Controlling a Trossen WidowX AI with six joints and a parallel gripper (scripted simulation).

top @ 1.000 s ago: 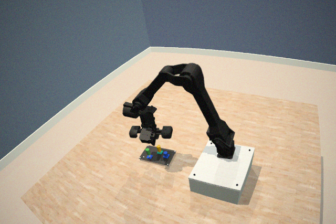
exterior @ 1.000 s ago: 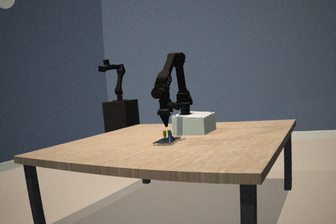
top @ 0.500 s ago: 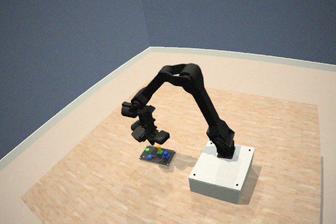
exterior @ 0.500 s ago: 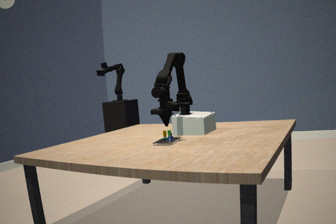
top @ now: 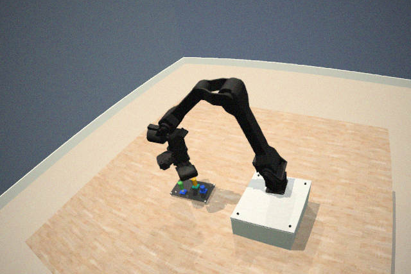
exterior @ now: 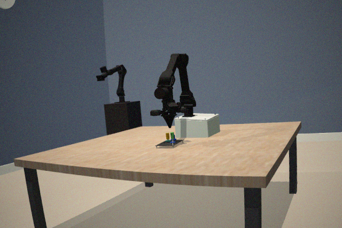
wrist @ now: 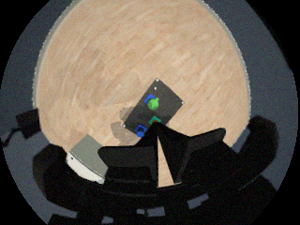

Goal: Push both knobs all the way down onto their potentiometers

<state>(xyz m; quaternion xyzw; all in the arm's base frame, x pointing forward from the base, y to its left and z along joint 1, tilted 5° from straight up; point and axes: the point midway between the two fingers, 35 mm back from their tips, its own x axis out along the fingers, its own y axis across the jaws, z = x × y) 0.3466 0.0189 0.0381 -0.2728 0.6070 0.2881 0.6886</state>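
Below the pressed-together gripper [exterior: 169,127] [wrist: 156,126] stands the circuit board [top: 196,195] [exterior: 163,144] [wrist: 141,110], apart from it.

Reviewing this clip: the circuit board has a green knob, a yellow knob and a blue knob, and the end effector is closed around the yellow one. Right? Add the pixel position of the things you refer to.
Not quite: the end effector [exterior: 169,127] is shut on nothing, above the yellow knob [exterior: 167,135], as the exterior view shows.

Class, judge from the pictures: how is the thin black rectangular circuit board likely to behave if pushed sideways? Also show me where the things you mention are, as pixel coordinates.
The thin black rectangular circuit board [top: 193,195] [exterior: 163,143] [wrist: 141,110] looks flat, so probably stiff. It stands on short legs, so it might slide rather than roll.
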